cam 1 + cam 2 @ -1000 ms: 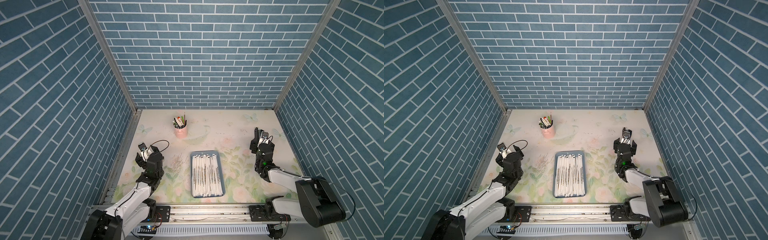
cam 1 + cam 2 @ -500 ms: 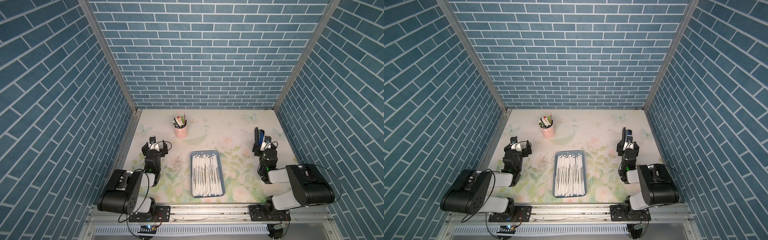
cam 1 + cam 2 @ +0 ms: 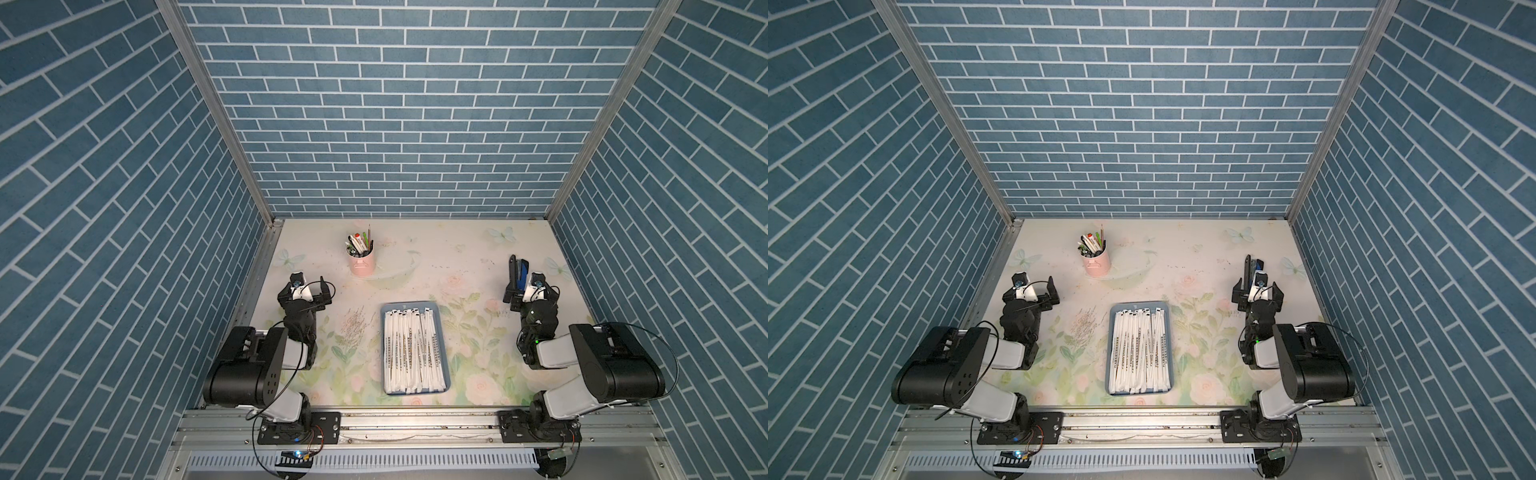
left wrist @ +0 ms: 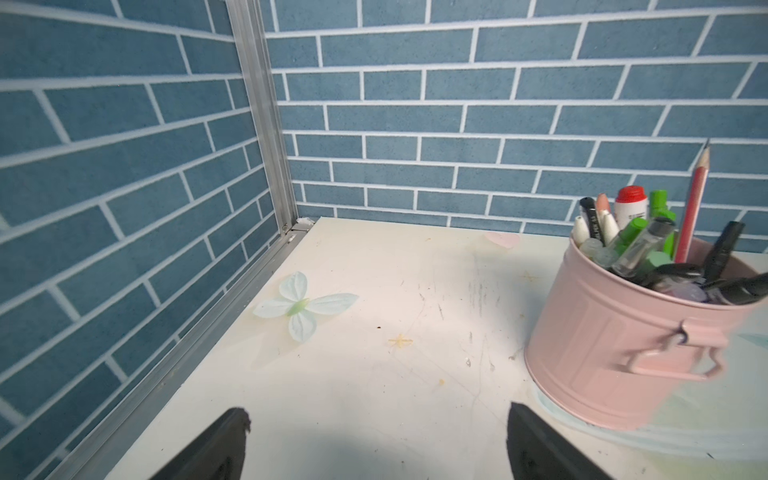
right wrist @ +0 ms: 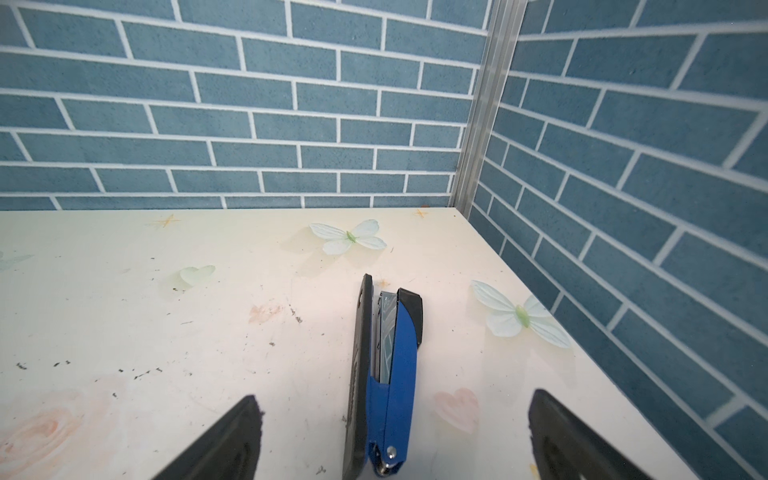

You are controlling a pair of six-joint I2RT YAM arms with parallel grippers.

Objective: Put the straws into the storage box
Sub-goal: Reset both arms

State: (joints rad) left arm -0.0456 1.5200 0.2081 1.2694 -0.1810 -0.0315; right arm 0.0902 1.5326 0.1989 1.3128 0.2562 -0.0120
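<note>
Left tool [image 3: 1030, 294] and right tool [image 3: 1257, 293], both spread and empty, flank the storage box [image 3: 1138, 304] at nine and three o'clock; straws [image 3: 1140, 353] look stowed, so park clear.

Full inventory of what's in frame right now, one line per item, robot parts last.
White paper-wrapped straws: many, too packed to count; white, black print; lying lengthwise in the tray.
Shallow blue plastic tray: one; blue; table centre, near front.
Pink metal bucket: one; pink; far side, left of centre.
Pens and pencils: a bunch; mixed colours; upright in the bucket.
Blue-and-black stapler: one; on its side, far right.
Floral table: one; pale cream.
Brick-pattern walls: three; blue.
Left arm fingers: two; black; open, empty, beside the bucket.
Right arm fingers: two; black; open, empty, flanking the stapler's near end.
</note>
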